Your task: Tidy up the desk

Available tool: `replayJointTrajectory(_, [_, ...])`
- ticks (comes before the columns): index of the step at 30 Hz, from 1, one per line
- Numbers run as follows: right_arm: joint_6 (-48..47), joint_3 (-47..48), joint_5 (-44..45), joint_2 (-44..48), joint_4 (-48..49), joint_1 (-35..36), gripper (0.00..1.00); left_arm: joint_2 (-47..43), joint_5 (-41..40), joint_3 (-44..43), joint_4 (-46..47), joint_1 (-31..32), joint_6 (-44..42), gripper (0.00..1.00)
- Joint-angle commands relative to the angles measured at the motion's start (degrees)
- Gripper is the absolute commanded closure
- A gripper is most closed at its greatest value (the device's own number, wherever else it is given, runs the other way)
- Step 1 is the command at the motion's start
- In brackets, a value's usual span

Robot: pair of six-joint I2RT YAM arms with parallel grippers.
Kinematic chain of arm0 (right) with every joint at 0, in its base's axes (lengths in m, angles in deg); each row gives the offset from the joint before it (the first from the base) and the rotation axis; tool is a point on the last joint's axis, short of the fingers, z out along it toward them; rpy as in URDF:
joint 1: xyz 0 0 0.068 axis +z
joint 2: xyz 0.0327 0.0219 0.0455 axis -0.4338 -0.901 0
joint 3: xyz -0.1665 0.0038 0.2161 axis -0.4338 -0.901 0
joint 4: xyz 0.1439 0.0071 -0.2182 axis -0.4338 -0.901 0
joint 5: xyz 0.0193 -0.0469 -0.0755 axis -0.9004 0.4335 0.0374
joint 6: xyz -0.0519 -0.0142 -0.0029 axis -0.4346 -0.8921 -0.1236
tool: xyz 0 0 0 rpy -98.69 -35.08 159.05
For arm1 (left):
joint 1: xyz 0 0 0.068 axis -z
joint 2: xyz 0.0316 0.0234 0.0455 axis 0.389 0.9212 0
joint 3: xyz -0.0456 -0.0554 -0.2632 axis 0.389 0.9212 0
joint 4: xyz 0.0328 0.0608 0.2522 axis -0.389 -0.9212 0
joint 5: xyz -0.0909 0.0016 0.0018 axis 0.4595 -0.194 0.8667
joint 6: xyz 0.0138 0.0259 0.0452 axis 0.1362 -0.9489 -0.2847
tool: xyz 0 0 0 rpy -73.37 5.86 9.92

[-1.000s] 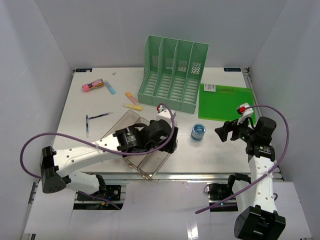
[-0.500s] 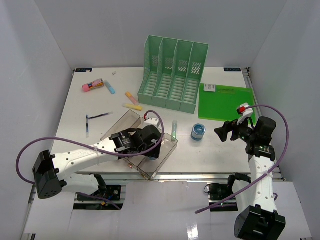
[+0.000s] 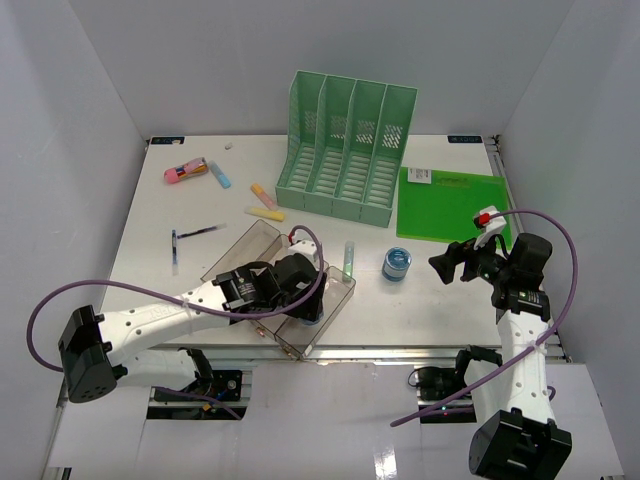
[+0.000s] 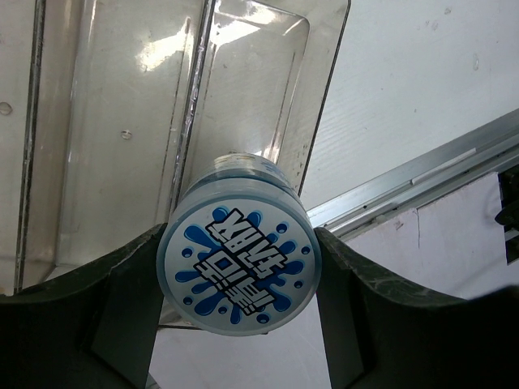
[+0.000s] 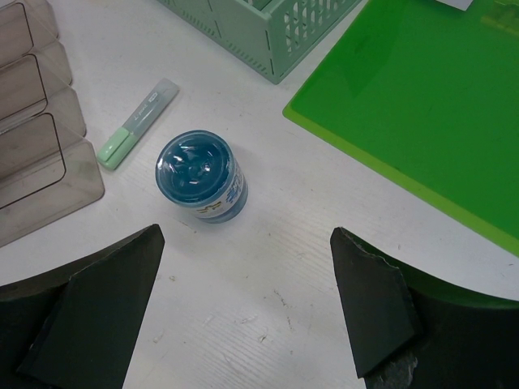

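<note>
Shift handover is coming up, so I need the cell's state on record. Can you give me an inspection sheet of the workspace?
Surface: white desk, metal rail in front.
Job's things: clear tray near front; green file rack at back; green folder right.
Clutter: loose highlighters, pens, blue jar.
Grippers: left gripper shut on labelled jar over the tray; right gripper open, apart from the blue jar.
Cables: purple cable looping off each arm.
Surroundings: grey-white walls.

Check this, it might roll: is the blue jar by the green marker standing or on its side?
Standing: the blue jar rests on a flat end on the desk, round face up.
</note>
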State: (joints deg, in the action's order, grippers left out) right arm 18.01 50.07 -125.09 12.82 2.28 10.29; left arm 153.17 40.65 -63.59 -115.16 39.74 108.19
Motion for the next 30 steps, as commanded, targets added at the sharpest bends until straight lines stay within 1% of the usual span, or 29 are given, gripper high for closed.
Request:
replayJointTrajectory(1, [-0.3, 1.1, -1.0, -0.1, 0.8, -0.3, 0.1, -1.1, 2.8, 1.1, 4.0, -0.1, -0.9, 0.95])
replayJointTrajectory(10, [-0.2, 1.0, -1.0, -0.2, 0.8, -0.4, 0.1, 0.5, 2.1, 2.8, 4.5, -0.1, -1.0, 0.94])
replayJointTrajectory(12, [-0.3, 1.0, -1.0, -0.2, 0.8, -0.4, 0.1, 1.3, 1.5, 3.4, 4.5, -0.1, -1.0, 0.93])
replayJointTrajectory(15, [-0.4, 0.9, -1.1, -0.1, 0.8, -0.4, 0.1, 2.3, 1.2, 4.1, 4.5, -0.1, -1.1, 0.87])
replayJointTrajectory(18, [-0.5, 0.9, -1.7, 0.0, 0.8, -0.4, 0.1, 2.7, 1.4, 4.1, 4.4, -0.1, -1.1, 0.65])
replayJointTrajectory(21, [-1.6, 0.7, -3.5, 0.1, 0.3, -0.4, 0.1, 2.6, 1.7, 3.9, 4.6, -0.1, -1.1, 0.4])
replayJointTrajectory(23, [-2.4, 0.9, -5.6, 0.1, -0.2, -0.4, 0.1, 2.4, 2.1, 3.5, 4.7, -0.1, -1.2, 0.27])
replayJointTrajectory(28, [-6.7, 2.0, -11.8, -2.1, -3.1, 0.0, 0.1, 1.9, 3.7, 2.5, 5.8, -0.1, -1.8, 0.11])
replayJointTrajectory(30, [-7.8, 2.6, -12.5, -3.9, -4.1, 0.8, 0.1, 1.9, 4.1, 2.0, 5.9, -0.1, -2.3, 0.08])
